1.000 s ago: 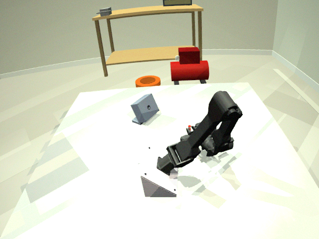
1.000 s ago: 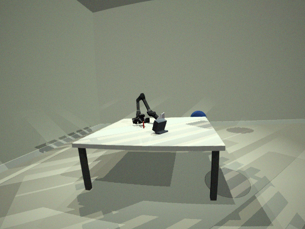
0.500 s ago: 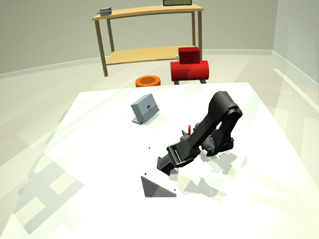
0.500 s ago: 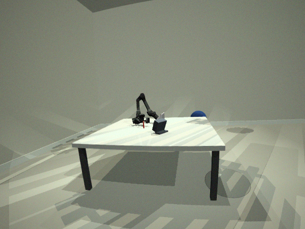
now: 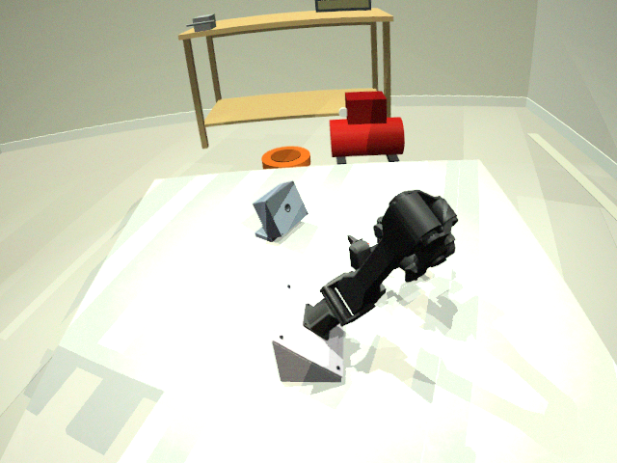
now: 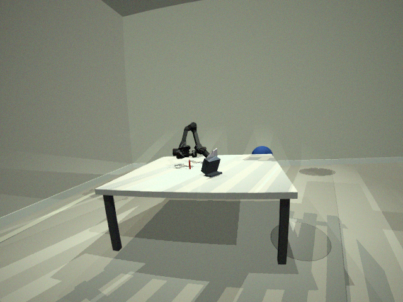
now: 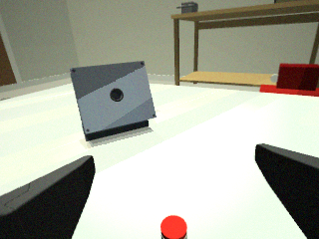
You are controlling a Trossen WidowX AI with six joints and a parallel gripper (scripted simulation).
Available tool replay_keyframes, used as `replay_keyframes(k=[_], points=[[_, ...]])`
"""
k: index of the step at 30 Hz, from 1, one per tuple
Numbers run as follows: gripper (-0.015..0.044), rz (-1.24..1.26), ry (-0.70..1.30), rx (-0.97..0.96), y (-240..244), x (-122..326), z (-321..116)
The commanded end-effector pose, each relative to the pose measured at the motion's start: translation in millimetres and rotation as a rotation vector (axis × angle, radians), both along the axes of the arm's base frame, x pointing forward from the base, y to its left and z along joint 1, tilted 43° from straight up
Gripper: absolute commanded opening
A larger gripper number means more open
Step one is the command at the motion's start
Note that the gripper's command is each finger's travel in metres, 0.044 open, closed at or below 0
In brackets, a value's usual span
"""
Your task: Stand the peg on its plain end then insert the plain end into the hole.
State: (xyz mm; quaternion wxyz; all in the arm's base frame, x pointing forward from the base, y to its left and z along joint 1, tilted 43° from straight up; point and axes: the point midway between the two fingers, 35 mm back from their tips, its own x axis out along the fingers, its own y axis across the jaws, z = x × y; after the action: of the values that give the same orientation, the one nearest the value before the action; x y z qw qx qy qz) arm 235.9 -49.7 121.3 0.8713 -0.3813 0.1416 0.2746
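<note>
Pale table (image 5: pixel 209 279) (image 6: pixel 195 190) holds everything; relative to the sloped panel (image 5: pixel 281 211) (image 6: pixel 210 165) (image 7: pixel 116 98), the gripper (image 5: pixel 355 246) (image 6: pixel 194 153) (image 7: pixel 174 157) is apart, spread wide, holding 0 things; the 1 red peg (image 6: pixel 189 164) (image 7: pixel 173 228) stands upright near the panel, untouched.

Top view looks down over the table (image 5: pixel 209 299) (image 6: pixel 195 194); exterior faces it from farther off; wrist faces the panel (image 5: pixel 280 209) (image 6: pixel 210 165) (image 7: pixel 112 107) closely.

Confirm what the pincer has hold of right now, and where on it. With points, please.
Nothing held. The black pincer (image 7: pixel 174 157) is open, and the slim red cylindrical peg (image 6: pixel 189 164) (image 7: pixel 173 228) stands upright on the table, free of both fingers.
</note>
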Motion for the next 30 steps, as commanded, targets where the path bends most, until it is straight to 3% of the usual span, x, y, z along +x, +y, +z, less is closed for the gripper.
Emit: replay_keyframes(k=[1,9,15,30], points=[[0.044,-0.002,-0.003,-0.016,26.9,2.4,31.1],[0.044,-0.027,-0.071,0.037,76.9,-18.1,86.3],[0.044,-0.047,-0.031,0.046,75.7,-16.0,83.1],[0.044,-0.289,0.4,0.056,63.3,-4.6,44.5]])
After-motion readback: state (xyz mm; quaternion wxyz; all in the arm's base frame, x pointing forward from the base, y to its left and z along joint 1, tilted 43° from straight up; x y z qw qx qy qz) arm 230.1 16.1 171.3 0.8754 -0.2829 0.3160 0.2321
